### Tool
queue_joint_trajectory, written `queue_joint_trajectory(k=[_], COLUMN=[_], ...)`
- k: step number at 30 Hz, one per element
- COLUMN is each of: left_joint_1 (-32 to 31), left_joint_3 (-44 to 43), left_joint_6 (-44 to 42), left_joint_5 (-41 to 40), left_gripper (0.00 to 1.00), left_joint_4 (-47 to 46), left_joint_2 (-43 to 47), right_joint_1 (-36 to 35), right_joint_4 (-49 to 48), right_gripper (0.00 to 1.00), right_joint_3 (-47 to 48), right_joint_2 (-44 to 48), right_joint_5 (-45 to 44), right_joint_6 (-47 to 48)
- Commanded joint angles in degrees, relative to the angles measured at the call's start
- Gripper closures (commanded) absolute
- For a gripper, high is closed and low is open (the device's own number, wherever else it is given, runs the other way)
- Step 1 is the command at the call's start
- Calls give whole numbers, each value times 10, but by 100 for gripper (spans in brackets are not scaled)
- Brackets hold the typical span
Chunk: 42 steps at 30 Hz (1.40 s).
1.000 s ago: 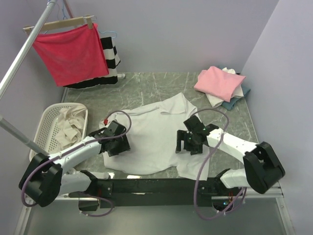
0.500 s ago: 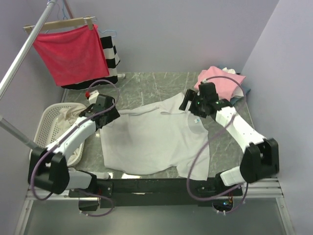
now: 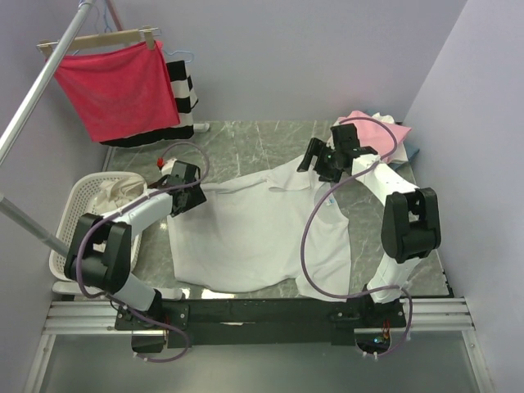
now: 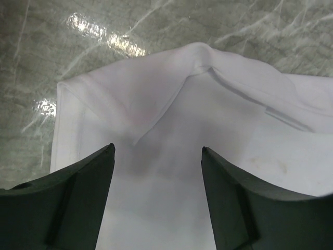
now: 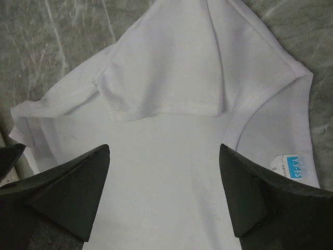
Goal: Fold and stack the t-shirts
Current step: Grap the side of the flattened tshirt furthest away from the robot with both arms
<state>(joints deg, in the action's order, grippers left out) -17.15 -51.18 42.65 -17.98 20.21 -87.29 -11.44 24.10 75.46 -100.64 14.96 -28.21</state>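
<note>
Your white t-shirt (image 3: 254, 237) lies spread across the middle of the table (image 3: 246, 139). Your left tool (image 4: 156, 151) and right tool (image 5: 164, 151) hang open above its folded-over far corners, probably placed to pull them flat

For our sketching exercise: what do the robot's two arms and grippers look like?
The left arm and right arm have white shells with black joints, and a purple-grey cable loops loosely along each. The left gripper and right gripper are black. Their fingers are dark, matte, tapered wedges. A small red part sits by the left wrist.
</note>
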Motion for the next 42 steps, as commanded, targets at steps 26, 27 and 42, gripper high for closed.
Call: queue_joint_trajectory(k=[26,27,42], left_joint_1=[3,3,7], left_joint_3=[-30,-33,-95], left_joint_6=[-53,-54,-63], left_joint_5=[-116,-114,-109], left_gripper=[71,73,99], left_joint_4=[-41,-39,7], left_joint_2=[-91,-97,-53], right_joint_1=[6,6,22], right_joint_4=[-8,-9,9], right_gripper=[13,13,13], right_joint_3=[21,19,50], right_joint_2=[-23,-24,-57], right_joint_5=[46,46,46], right_joint_6=[39,39,37])
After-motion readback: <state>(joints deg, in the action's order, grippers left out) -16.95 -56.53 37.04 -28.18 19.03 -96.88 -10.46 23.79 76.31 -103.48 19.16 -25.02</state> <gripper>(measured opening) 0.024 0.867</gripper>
